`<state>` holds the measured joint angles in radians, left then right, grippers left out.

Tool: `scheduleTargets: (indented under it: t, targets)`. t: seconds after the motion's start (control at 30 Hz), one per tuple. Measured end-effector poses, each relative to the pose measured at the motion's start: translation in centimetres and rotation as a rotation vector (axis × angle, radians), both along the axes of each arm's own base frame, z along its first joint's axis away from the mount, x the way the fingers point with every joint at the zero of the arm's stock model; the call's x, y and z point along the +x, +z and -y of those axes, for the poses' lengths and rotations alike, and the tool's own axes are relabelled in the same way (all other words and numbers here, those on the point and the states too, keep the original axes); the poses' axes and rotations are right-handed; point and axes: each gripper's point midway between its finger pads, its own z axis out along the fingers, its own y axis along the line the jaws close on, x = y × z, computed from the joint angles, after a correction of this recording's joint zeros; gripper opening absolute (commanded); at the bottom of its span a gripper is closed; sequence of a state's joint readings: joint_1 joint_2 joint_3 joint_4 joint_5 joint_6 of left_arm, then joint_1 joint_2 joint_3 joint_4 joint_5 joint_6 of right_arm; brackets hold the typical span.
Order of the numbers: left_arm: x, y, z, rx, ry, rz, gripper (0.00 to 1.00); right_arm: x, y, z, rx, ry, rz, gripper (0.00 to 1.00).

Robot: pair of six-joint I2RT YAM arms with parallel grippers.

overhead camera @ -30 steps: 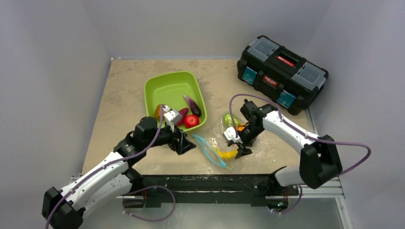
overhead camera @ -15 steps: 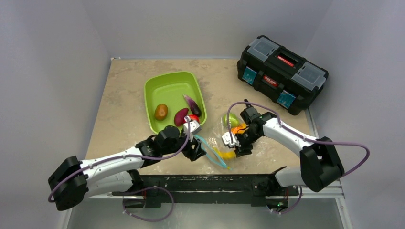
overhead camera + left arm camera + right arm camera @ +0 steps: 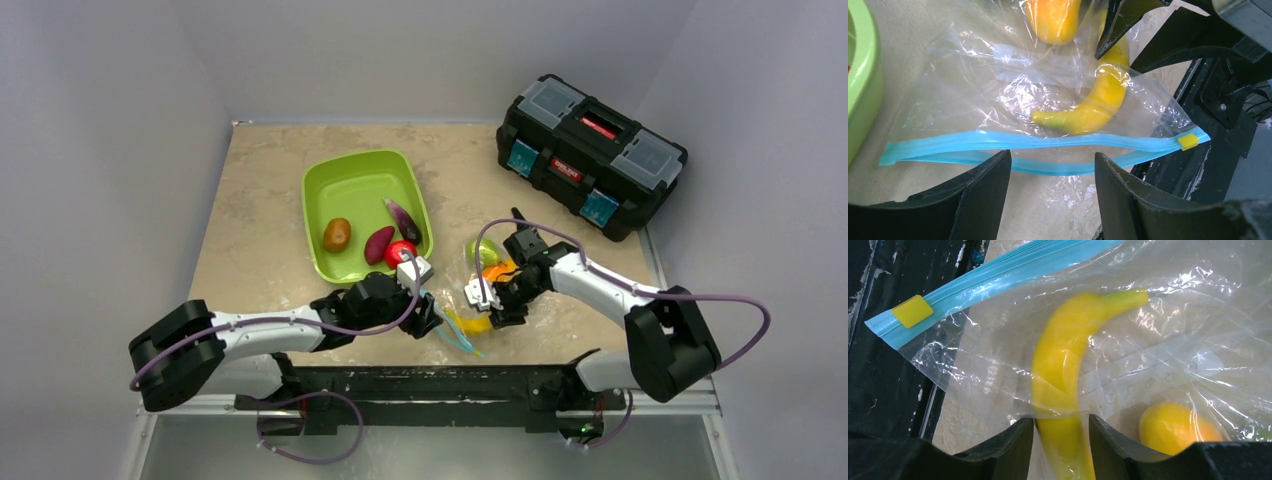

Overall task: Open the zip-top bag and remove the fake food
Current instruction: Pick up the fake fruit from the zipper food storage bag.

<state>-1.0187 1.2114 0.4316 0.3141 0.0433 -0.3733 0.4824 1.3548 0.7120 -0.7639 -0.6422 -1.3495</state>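
Note:
The zip-top bag (image 3: 462, 298) lies flat near the table's front edge, its teal zipper strip (image 3: 998, 140) parted into two bands with a yellow slider (image 3: 1189, 141) at one end. A banana (image 3: 1098, 105), an orange piece (image 3: 1053, 20) and a green pear (image 3: 482, 250) are inside. My left gripper (image 3: 1052, 155) is open, low at the bag's mouth, fingertips just short of the strip. My right gripper (image 3: 1061, 418) is open and straddles the banana (image 3: 1068, 355) through the plastic, a narrow gap on one side. Kiwi (image 3: 337, 234), eggplant (image 3: 403, 215) and apple (image 3: 400, 250) lie in the tray.
The lime-green tray (image 3: 320, 180) stands just left of the bag, close to my left arm. A black toolbox (image 3: 590, 155) sits at the back right. The black frame rail (image 3: 1218, 100) runs right beside the bag's slider end.
My left arm swung from the tray down to the bag's mouth. Both grippers' jaws narrowed. The right gripper stayed over the banana.

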Motion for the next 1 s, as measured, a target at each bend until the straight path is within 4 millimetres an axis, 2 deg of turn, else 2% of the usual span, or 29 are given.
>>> scheduleTargets:
  t: [0.23, 0.43, 0.57, 0.73, 1.0]
  targets:
    - [0.1, -1.0, 1.2, -0.046, 0.044, -0.084, 0.60, 0.2, -0.4, -0.1, 0.006, -0.012, 0.007, 0.42]
    - [0.4, -0.2, 1.8, -0.128, 0.122, -0.164, 0.49, 0.3, -0.6, -0.2, 0.013, -0.024, 0.010, 0.37]
    - [0.5, -0.3, 1.1, -0.182, 0.214, -0.230, 0.41, 0.6, -0.7, -0.4, 0.021, -0.031, 0.021, 0.35]
    - [0.2, -0.6, -0.2, -0.239, 0.327, -0.325, 0.39, 0.7, -0.7, -0.5, 0.026, -0.038, 0.024, 0.36]
    - [0.3, -0.3, 0.2, -0.351, 0.446, -0.487, 0.39, 0.7, -0.8, -0.7, 0.034, -0.041, 0.028, 0.36]
